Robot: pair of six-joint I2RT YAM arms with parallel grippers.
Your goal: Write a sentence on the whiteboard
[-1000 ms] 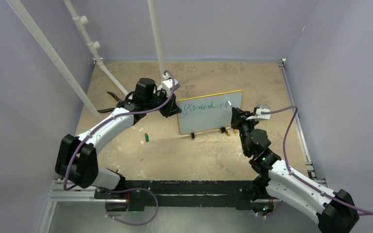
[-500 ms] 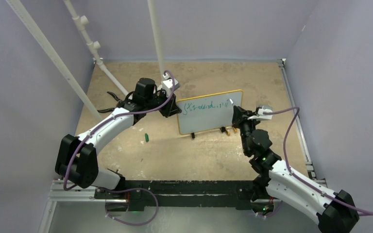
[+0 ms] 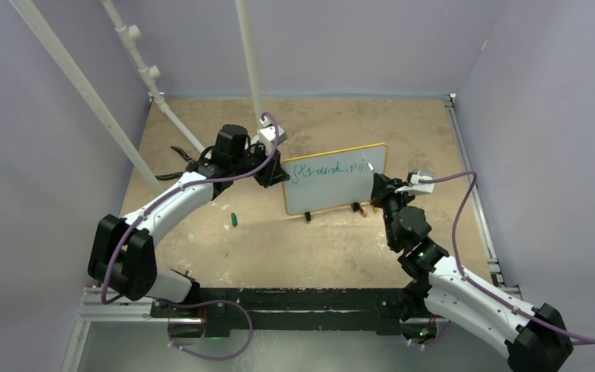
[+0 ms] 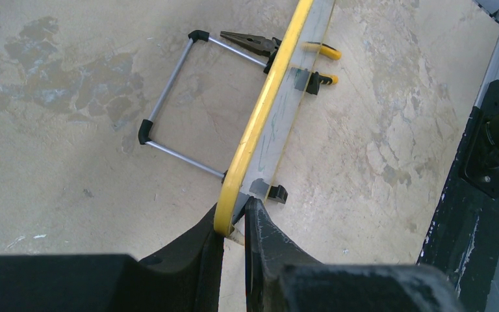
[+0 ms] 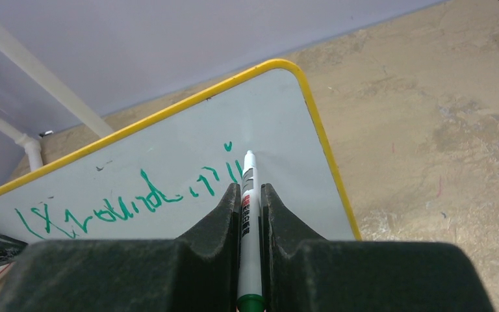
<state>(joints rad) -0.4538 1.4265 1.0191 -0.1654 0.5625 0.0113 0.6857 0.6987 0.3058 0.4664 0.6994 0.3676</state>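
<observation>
Jaws: right gripper (image 5: 250,190) clenched on a marker (image 5: 248,170), tip at the whiteboard (image 5: 169,146) near its upper right corner; can't tell if it touches. Left gripper (image 4: 234,218) pinches the whiteboard's left edge, holding it upright on the table (image 3: 294,248). Green sentence (image 5: 123,207) runs along the whiteboard's top, apparently mid-writing. Next stroke likely needs light pressure. Little room remains before the right frame, so probably drop to a second line.

Left arm (image 3: 166,203) and right arm (image 3: 469,293): white link shells, black joint housings. Purple cable (image 3: 456,215) runs from base rail (image 3: 279,301) to each white wrist camera (image 3: 418,180). Left tool (image 4: 235,216), right tool (image 5: 250,192): matte black wedge fingers.
</observation>
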